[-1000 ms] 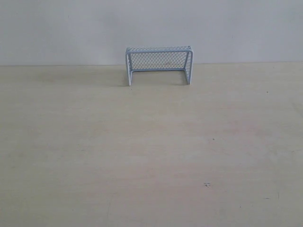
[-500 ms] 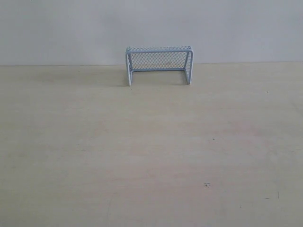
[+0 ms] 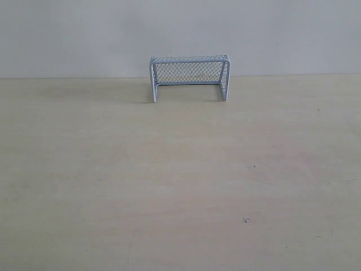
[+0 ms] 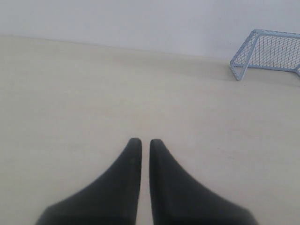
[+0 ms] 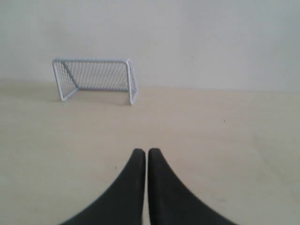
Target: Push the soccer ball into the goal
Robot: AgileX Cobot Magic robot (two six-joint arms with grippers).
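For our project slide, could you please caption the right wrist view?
Shut black claw over the pale wooden table, pale-blue mesh-netted goal ahead by the white wall.

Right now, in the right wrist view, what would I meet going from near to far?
right gripper → table → goal → wall
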